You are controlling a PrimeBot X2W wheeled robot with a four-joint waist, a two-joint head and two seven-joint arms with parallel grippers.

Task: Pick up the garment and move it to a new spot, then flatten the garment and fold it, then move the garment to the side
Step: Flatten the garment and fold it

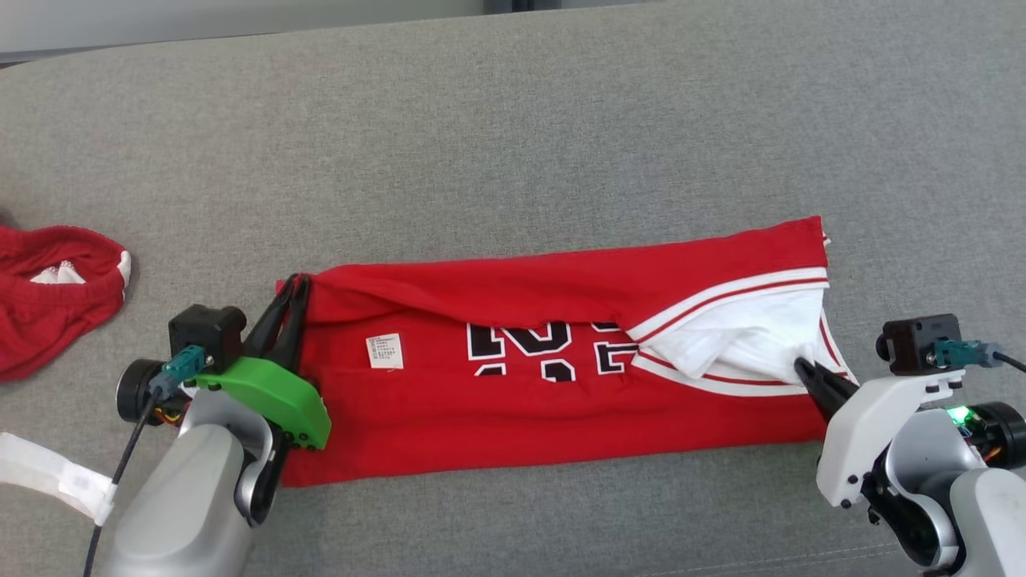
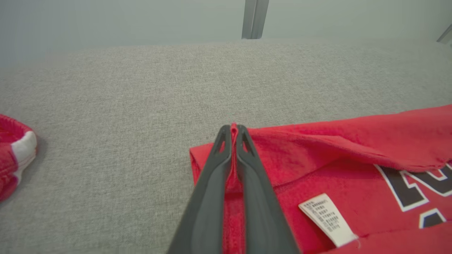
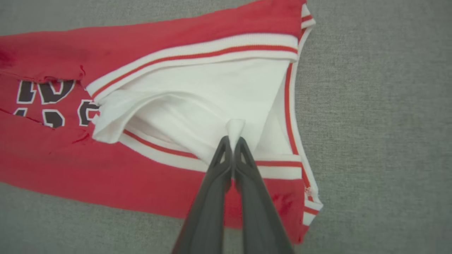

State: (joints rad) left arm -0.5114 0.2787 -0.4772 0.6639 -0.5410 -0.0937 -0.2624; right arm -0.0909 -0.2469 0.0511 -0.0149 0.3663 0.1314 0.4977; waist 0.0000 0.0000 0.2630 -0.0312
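Left pincer (image 1: pixel 297 280) (image 2: pixel 233 127): jaws closed, pinching red hem fold at jersey (image 1: pixel 521 401) (image 2: pixel 317 151) (image 3: pixel 141 169) left end, far corner.
Right pincer (image 1: pixel 802 365) (image 3: pixel 233 139): jaws closed, nipping tuft of white lining at jersey right end, inside striped opening.
Jersey: lies lengthwise between the pincers on grey cloth surface (image 1: pixel 513 120), far edge folded over number print.
Label (image 1: pixel 385 351) (image 2: pixel 326 218): just beside left pincer.
Red cloth (image 1: pixel 48 312) (image 2: pixel 14 155): bunched, left of jersey, apart from it.
White strap (image 1: pixel 48 477): beside left forearm.
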